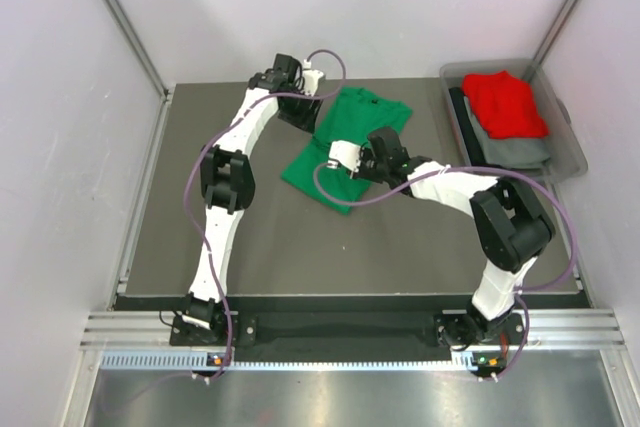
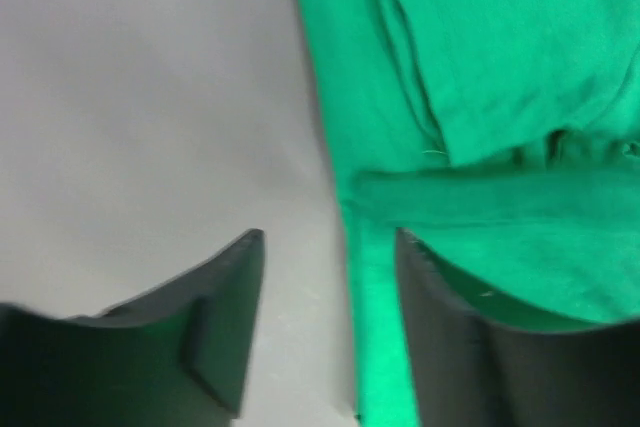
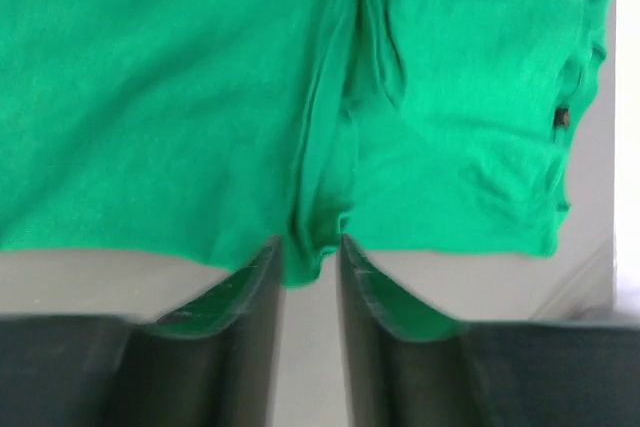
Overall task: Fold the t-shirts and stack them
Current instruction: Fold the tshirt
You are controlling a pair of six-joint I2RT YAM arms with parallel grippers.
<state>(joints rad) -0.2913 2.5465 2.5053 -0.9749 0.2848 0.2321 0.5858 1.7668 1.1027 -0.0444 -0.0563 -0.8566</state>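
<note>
The green t-shirt (image 1: 340, 127) lies partly folded on the surface (image 1: 290, 247). Its left edge runs between the spread, released fingers of the left hand (image 2: 330, 237). A hem fold dips between the narrowly parted fingers of the right hand (image 3: 308, 242), seemingly let go.

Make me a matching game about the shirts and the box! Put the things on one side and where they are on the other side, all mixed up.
Things:
1. green t-shirt
2. red t-shirt
3. grey cloth
4. clear bin

Places:
A. inside the bin, right under the red one
B. at the far right edge of the table
C. lying on the table, near the middle
D. on top of the pile in the bin

Pairs: 1-C, 2-D, 3-A, 4-B
</note>
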